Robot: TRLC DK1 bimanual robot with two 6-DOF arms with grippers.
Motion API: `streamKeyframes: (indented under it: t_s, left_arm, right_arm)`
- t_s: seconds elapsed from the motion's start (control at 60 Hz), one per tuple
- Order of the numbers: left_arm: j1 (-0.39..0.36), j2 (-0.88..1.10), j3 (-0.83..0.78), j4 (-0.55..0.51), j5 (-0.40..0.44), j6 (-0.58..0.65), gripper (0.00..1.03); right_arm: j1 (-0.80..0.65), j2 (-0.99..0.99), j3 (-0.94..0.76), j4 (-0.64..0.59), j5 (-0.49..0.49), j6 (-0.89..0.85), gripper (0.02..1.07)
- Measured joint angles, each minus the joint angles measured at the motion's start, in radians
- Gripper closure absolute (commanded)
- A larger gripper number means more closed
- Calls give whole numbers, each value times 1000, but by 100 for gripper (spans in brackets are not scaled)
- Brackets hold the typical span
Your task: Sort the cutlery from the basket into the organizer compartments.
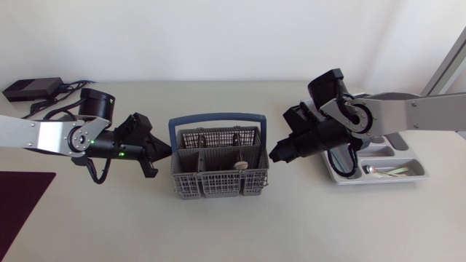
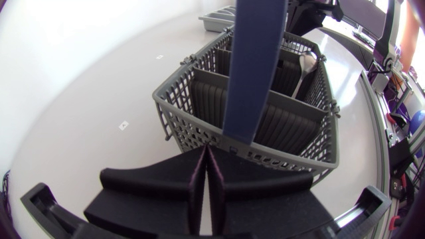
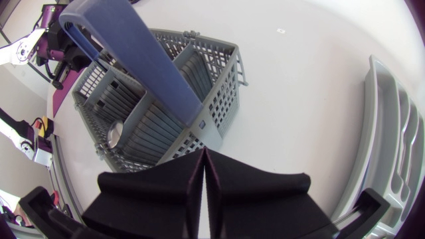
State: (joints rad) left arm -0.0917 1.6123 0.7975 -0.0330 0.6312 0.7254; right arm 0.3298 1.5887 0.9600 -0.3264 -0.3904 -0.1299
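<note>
Basket (image 1: 218, 182) sits mid-counter, blue handle (image 1: 216, 116) arching over its top. One spoon (image 1: 238, 164) is visible in it, bowl up, leaning in a compartment on the organizer side; I can't tell whether more cutlery hides behind the dividers. Organizer (image 1: 378, 180) is near the counter's right edge, partly under the right arm, with a pale piece (image 1: 389, 172) lying in its front compartment.

Left hand (image 1: 162, 151) is clenched, fingers pressed flat together, holding nothing, just beside the basket's left wall. Right hand (image 1: 277, 153) is likewise clenched and empty, just beside the right wall, between basket and organizer.

Judged step: approach to the spoon, most likely by the right arm.

Risks:
- Both hands are closed, so going down like that would only shove the spoon deeper or knock it flat, where the dividers make it hard to pinch.
- The handle runs over the middle, and a straight drop near it could clip it and tilt or drag the basket.
- The basket looks light, and with hands close on both sides a sideways nudge could slide it.
- Gripping the smooth rounded bowl could let it slip mid-carry; the stem is low between the walls.
- Two arms converging on one basket risk contact.
- The wrong organizer compartment is possible if the drop is rushed.
</note>
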Motion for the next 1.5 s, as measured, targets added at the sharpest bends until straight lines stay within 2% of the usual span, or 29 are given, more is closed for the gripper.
streamKeyframes:
  t_s: [0.167, 0.217, 0.35, 0.55, 0.567, 0.633, 0.85, 0.967, 1.5]
  left_arm:
    - [20, -83, -40, -19, 0, 0, 98]
    - [24, -117, -54, -31, 0, 0, 96]
    - [25, -203, -84, -84, 0, 0, 92]
    - [-20, -308, -111, -137, -3, -1, 91]
    - [-29, -319, -113, -143, -5, -5, 91]
    - [-52, -341, -118, -153, -8, -18, 91]
    - [-108, -397, -127, -179, -17, -36, 90]
    - [-132, -411, -131, -180, -28, -45, 90]
    - [-159, -428, -131, -195, -43, -46, 90]
  right_arm:
    - [-35, -90, -18, -21, 2, 0, 101]
    - [-47, -131, -26, -35, -2, 0, 95]
    - [-60, -225, -33, -89, -36, 0, 94]
    - [-63, -314, -31, -182, -107, 11, 86]
    - [-63, -315, -26, -197, -113, 17, 82]
    - [-56, -315, -14, -224, -122, 35, 76]
    - [5, -277, 26, -248, -140, 124, 70]
    - [31, -230, 40, -251, -147, 160, 70]
    - [108, -105, 101, -251, -137, 315, 67]
